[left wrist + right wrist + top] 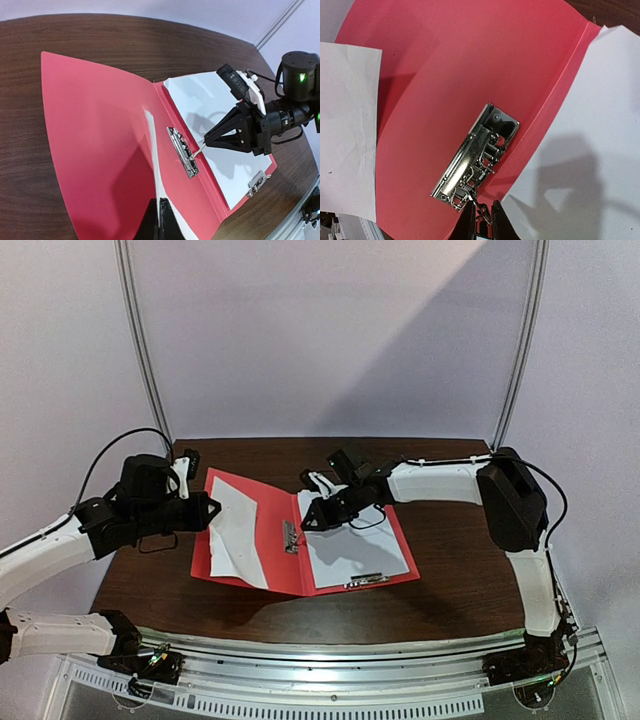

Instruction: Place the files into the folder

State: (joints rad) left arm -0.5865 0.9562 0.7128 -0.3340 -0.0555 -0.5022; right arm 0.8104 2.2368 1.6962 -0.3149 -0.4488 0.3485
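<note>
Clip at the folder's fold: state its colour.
The clip is shiny silver; right wrist view shows it best.

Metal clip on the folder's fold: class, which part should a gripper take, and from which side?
Take the thin wire lever rising off the metal clip, coming from the right over the large sheet. The clip's body lies flat on the folder, offering little purchase; the lever stands proud and is slim enough to pinch, as the right gripper does.

Left fingers (167, 226) pinched, right fingers (466, 225) closed
</note>
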